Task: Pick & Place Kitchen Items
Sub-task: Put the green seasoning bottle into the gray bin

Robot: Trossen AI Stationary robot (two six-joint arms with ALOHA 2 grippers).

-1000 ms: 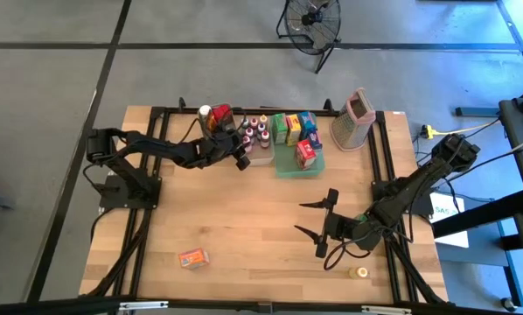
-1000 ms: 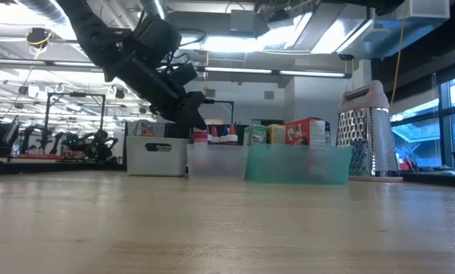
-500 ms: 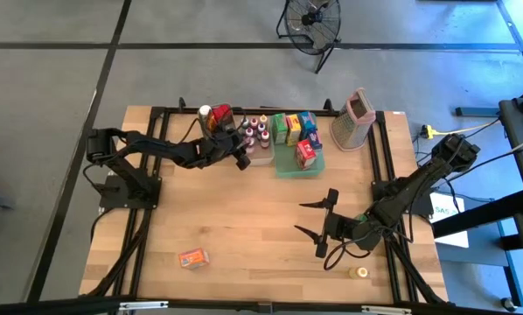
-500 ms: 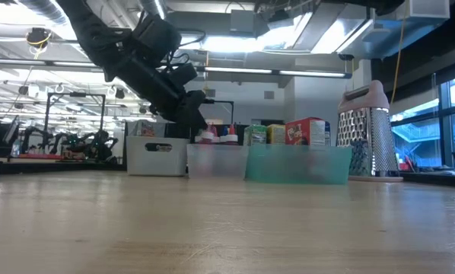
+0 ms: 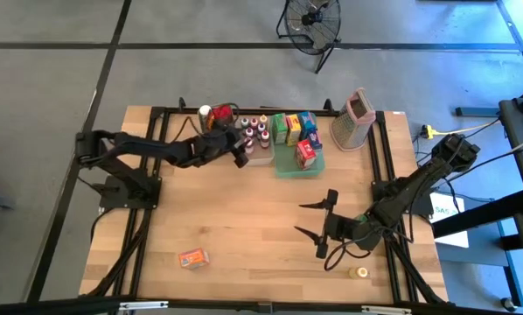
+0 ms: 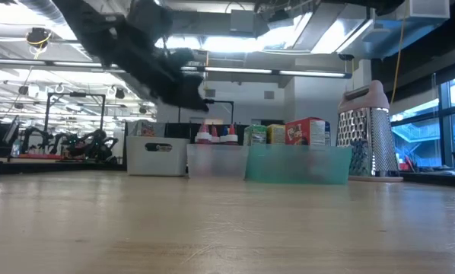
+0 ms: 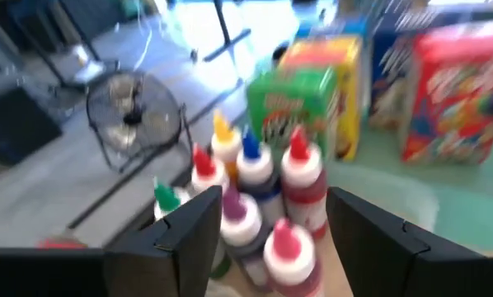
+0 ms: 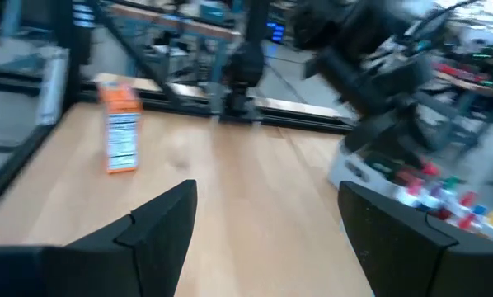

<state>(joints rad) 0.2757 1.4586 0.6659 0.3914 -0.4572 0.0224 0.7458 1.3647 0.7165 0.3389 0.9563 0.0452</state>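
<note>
**Sorting Job Nearly Done, Two Items Left on the Table**

The left gripper point(image 5: 241, 154) is seen poised over the cluster of little bottles point(image 5: 254, 133) in a clear bin point(image 6: 216, 161) at the far edge of the table point(image 5: 244, 236); in the left wrist view its fingers point(image 7: 185, 239) are spread apart with nothing between them. The right gripper point(image 5: 317, 229) is held above bare wood near the table's middle, its fingers wide apart and likewise empty.

Most of the kitchen items are already gathered at the far edge. About eight squeeze bottles with coloured caps can be counted in the left wrist view, though motion blur makes the figure uncertain. Four or five small boxes point(image 5: 295, 129) are stood in the green tray point(image 5: 298, 169), and a red packet and a capped jar point(image 5: 205, 113) are kept in a further bin to their left. A tall metal grater point(image 5: 354, 119) is set beside the tray.

Two items remain loose: one orange box point(image 5: 192, 258) standing upright near the front left, and one small yellow jar point(image 5: 360, 272) near the front right.

The orange box is judged light and stiff, though easily crushed; it is best taken across its narrow sides. The jar is thought rigid, smooth and liable to roll or slip, so a grip across its body below the cap is advised.
</note>
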